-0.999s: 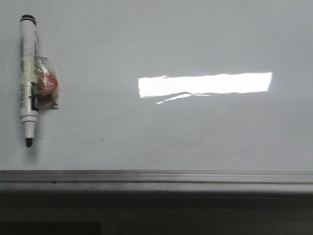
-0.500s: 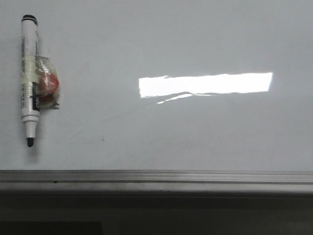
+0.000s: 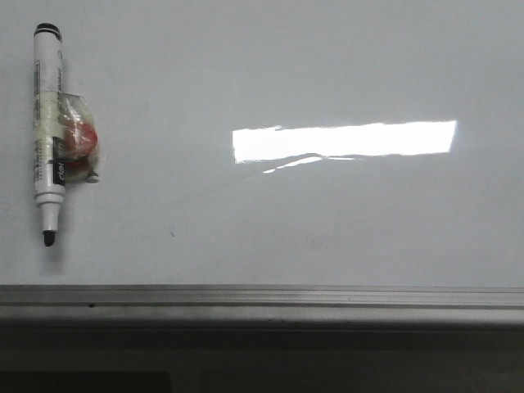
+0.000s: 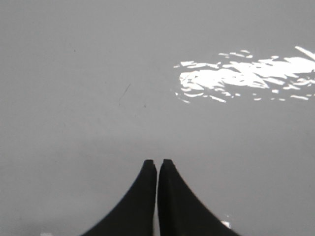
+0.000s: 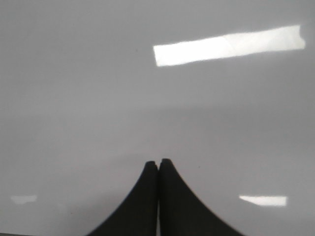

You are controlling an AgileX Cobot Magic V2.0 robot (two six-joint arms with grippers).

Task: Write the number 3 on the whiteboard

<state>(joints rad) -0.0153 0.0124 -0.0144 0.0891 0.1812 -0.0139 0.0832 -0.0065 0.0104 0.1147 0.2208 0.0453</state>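
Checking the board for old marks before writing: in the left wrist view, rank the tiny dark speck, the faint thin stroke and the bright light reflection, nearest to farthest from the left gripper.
1. dark speck: on the whiteboard, ahead of the left gripper.
2. faint thin stroke: just beyond the speck.
3. light reflection: farthest by its middle; its near edge rivals the stroke.
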